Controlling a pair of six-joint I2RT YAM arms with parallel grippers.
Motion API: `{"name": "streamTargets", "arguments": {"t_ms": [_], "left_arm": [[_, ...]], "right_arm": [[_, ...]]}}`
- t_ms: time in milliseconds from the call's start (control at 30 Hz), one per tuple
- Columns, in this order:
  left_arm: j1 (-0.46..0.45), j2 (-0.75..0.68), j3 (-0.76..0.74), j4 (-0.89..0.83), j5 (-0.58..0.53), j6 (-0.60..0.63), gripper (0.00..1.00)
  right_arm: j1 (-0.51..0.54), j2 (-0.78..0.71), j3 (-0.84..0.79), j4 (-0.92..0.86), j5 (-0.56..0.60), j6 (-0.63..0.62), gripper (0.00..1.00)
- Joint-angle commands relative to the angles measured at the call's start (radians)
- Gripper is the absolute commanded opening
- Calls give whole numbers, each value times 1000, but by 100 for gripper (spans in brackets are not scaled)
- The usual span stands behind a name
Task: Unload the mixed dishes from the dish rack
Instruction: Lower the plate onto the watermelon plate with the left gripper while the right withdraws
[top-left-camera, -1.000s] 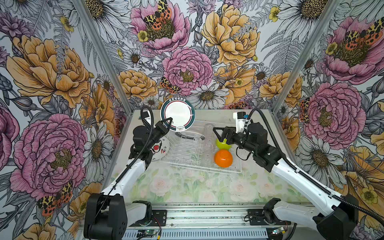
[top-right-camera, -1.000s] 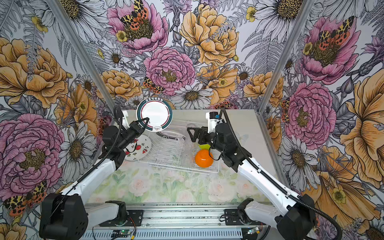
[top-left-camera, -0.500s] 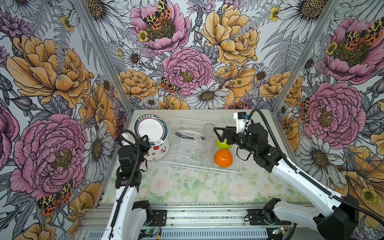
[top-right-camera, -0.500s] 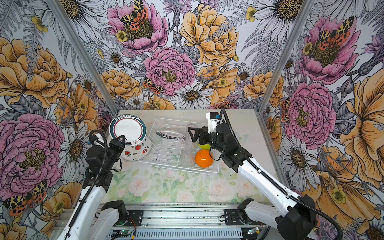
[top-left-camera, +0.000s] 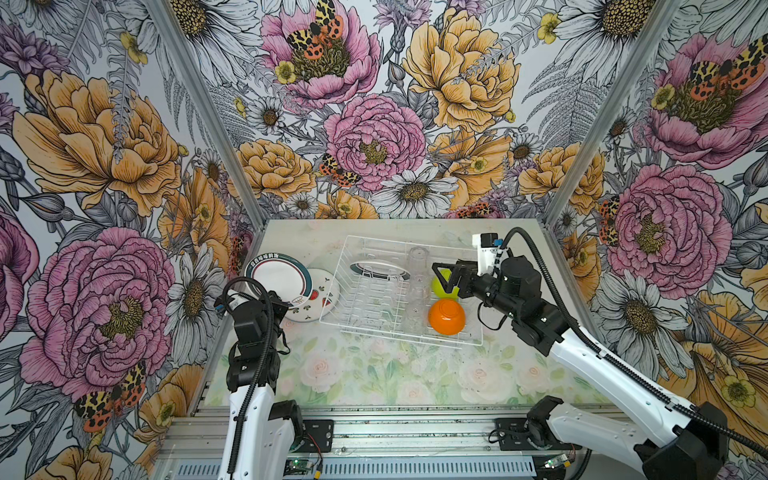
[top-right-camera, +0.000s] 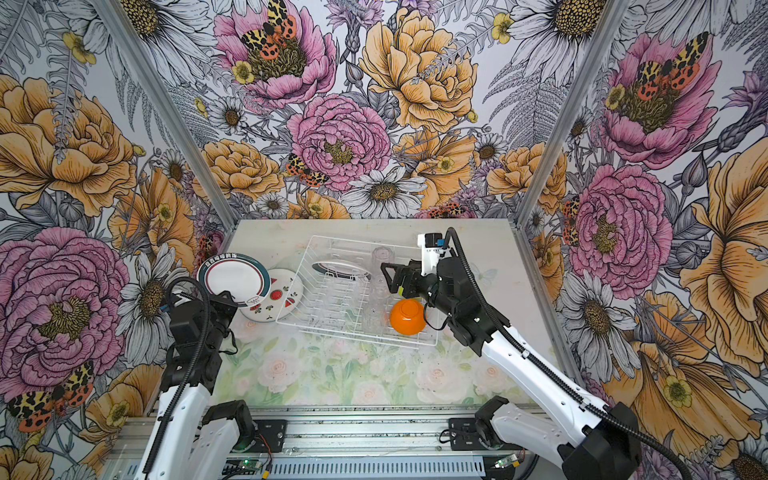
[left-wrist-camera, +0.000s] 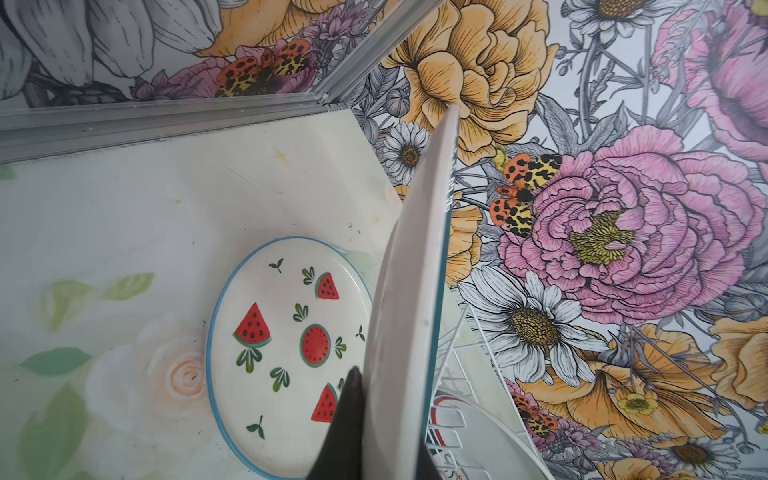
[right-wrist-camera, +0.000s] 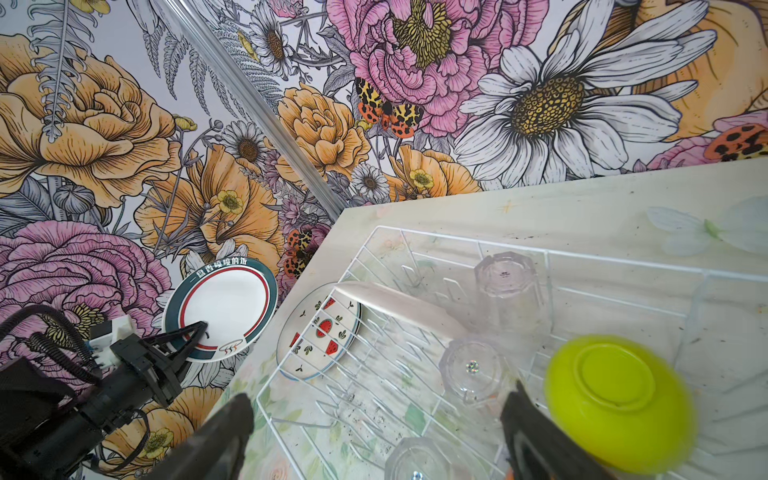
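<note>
My left gripper (top-left-camera: 286, 300) (left-wrist-camera: 395, 395) is shut on the lower rim of a white plate with a teal-and-red rim (top-left-camera: 278, 279) (left-wrist-camera: 411, 311). The plate is tilted over the watermelon plate (top-left-camera: 323, 298) (left-wrist-camera: 286, 332), which lies flat on the table left of the dish rack (top-left-camera: 374, 303) (right-wrist-camera: 374, 374). A third plate (top-left-camera: 379, 268) stands in the rack's slots. On the rack's right side are clear tumblers (top-left-camera: 417, 286) (right-wrist-camera: 473, 370), a lime-green bowl (top-left-camera: 441, 284) (right-wrist-camera: 619, 399) and an orange bowl (top-left-camera: 446, 316). My right gripper (top-left-camera: 441, 277) (right-wrist-camera: 378, 392) hangs open over the tumblers, beside the green bowl.
Flowered walls close the table (top-left-camera: 374, 374) on the left, back and right, and the stacked plates sit close to the left wall. The arm bases (top-left-camera: 291, 419) stand on the metal rail along the front edge.
My left arm has swung the teal-and-red rimmed plate from high over the rack's back left corner down and leftward, over the watermelon plate. The right gripper has barely moved.
</note>
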Motion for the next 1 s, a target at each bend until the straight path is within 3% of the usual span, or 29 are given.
{"name": "streamTargets", "arguments": {"t_ms": [0, 200, 500, 967], "left_arm": [[60, 37, -9, 75, 52, -17, 0], [105, 142, 18, 122, 172, -90, 0], [102, 364, 117, 66, 371, -79, 0], [82, 571, 219, -24, 450, 38, 0]], "right_arm": [[0, -47, -25, 20, 50, -23, 94], [-4, -70, -39, 15, 48, -42, 94], [-19, -49, -35, -3, 72, -56, 94], [-30, -63, -48, -5, 89, -54, 94]]}}
